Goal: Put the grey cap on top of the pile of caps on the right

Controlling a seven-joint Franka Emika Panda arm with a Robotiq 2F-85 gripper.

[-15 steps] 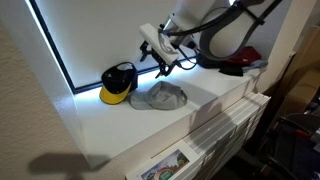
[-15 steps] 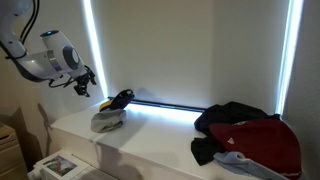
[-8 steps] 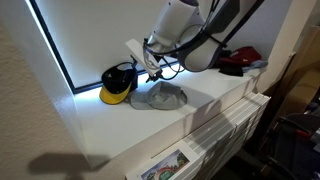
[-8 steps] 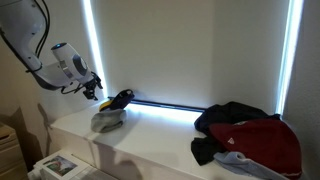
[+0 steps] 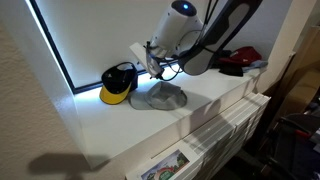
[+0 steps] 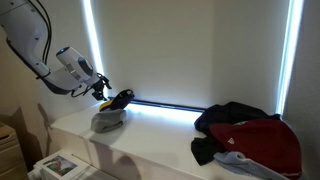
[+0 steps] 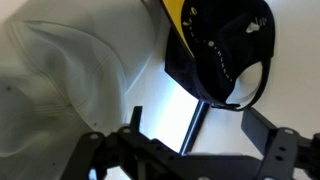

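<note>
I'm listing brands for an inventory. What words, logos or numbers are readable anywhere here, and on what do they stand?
No text can be read in any view.
black-and-yellow cap: pale marks along its inner band, too blurred to read.
printed sheet at the counter's front edge: coloured print, too small to read.
grey cap: no lettering visible.
pile of caps: no lettering can be made out.
</note>
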